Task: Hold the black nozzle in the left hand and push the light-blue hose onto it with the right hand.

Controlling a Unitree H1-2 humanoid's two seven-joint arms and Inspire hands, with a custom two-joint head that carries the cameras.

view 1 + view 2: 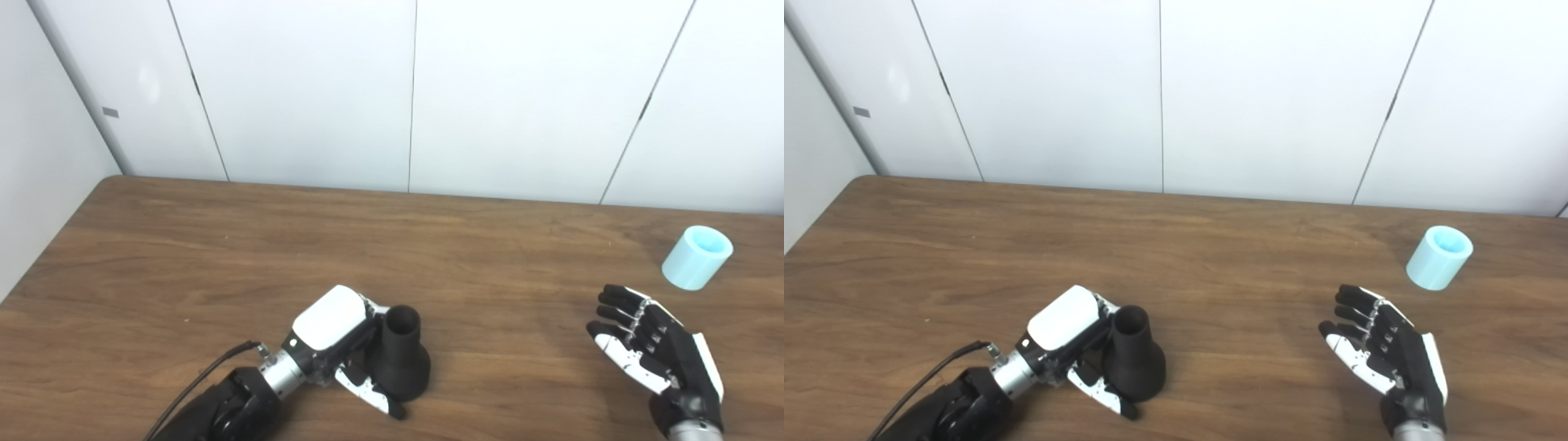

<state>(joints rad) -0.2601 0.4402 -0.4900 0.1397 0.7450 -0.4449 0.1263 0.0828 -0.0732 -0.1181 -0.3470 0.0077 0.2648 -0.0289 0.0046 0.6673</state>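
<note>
A: On the wooden table, where is the left hand?

B: At six o'clock, its fingers and thumb wrapped around the upright black nozzle.

A: And the right hand?

B: At four o'clock, fingers half curled, holding nothing. The light-blue hose lies at three o'clock, near it, not touching.
</note>
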